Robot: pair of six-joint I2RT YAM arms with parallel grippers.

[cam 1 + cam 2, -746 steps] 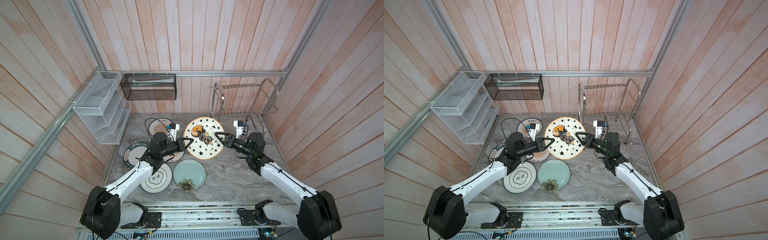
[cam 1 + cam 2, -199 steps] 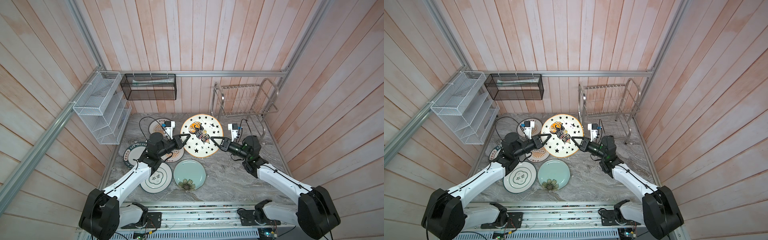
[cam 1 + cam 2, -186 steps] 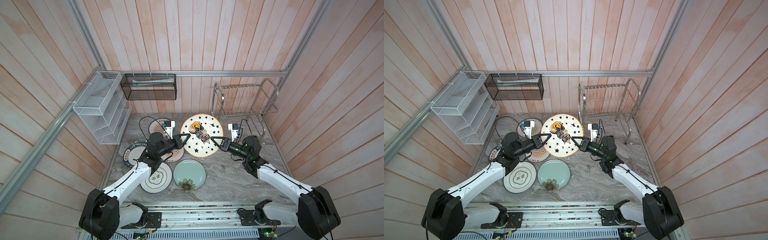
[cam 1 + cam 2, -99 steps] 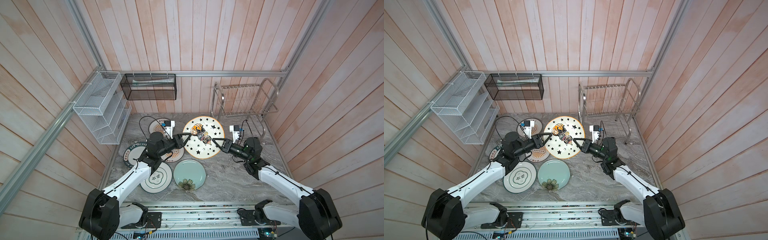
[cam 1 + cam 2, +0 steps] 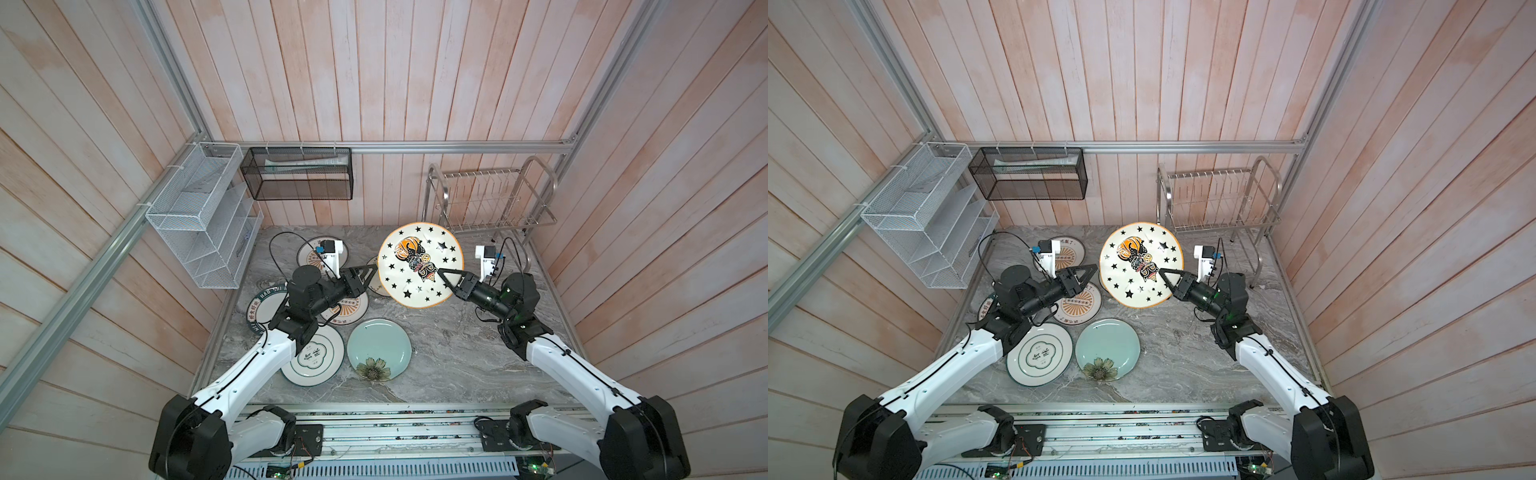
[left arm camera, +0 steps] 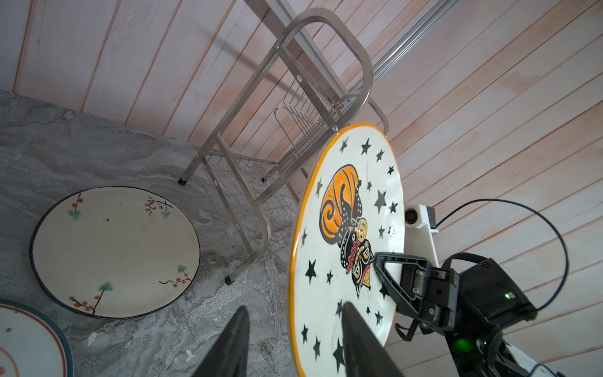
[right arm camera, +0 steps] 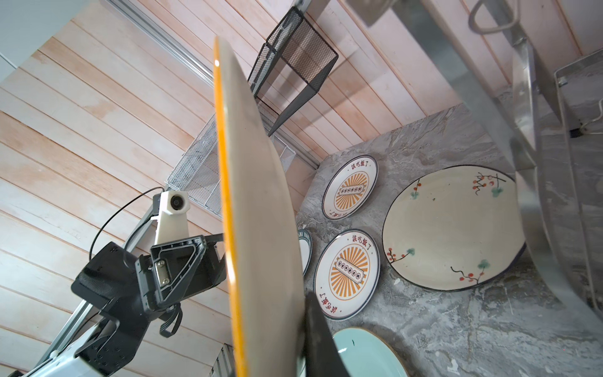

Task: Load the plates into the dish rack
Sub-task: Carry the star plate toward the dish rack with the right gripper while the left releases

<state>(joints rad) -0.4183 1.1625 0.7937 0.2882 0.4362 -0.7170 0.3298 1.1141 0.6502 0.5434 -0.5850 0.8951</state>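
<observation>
Right gripper [image 5: 441, 272], clamped on the edge of the star plate [image 5: 417, 253], holds it tilted on edge above the marble table [image 5: 457, 353], just in front of the steel dish rack [image 5: 490, 199]. Left gripper [image 5: 373, 269] is just clear of the plate's opposite rim, jaws apart. Six other plates [image 5: 379, 348] lie flat on the table's left half.

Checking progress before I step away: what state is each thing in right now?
right hand: shut on star plate.
left hand: open, fingers just off the star plate's rim.
star plate: held on edge, off the table.
dish rack: standing, no plates in it.
other plates: lying flat on the table.
</observation>
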